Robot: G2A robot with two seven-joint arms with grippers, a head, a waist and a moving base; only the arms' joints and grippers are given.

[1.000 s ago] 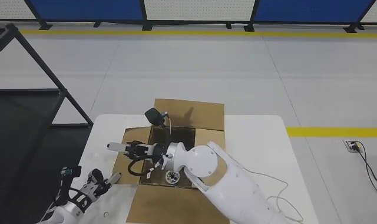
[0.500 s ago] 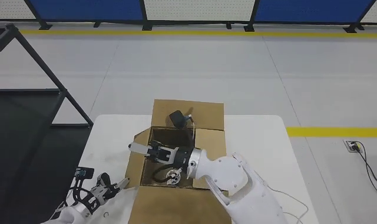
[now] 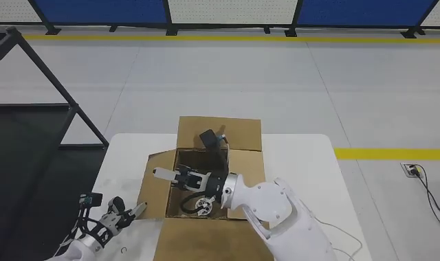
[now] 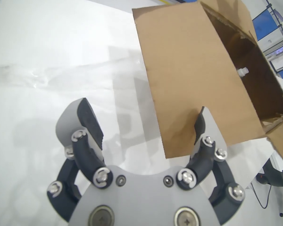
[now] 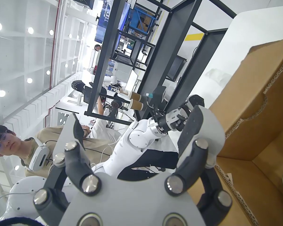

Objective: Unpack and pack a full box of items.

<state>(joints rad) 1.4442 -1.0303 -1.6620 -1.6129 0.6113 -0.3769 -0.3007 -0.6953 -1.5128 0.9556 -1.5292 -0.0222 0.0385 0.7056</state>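
Observation:
An open cardboard box stands in the middle of the white table, flaps spread. Inside lies a round white-grey item. My right gripper hangs over the box's left wall, open, with nothing between its fingers. The left flap is close beside it. My left gripper is low over the table at the front left corner of the box, open and holding nothing, one fingertip near the cardboard side. It also appears as the left gripper in the top view.
Crumpled clear plastic film lies on the table left of the box. A black metal rack stands off the table's left side. The front flap lies toward the table's near edge. Bare table stretches right of the box.
My right arm drew back to the right, its gripper going from beyond the left flap to over the box's left wall. The left flap rose somewhat. My left gripper shifted slightly.

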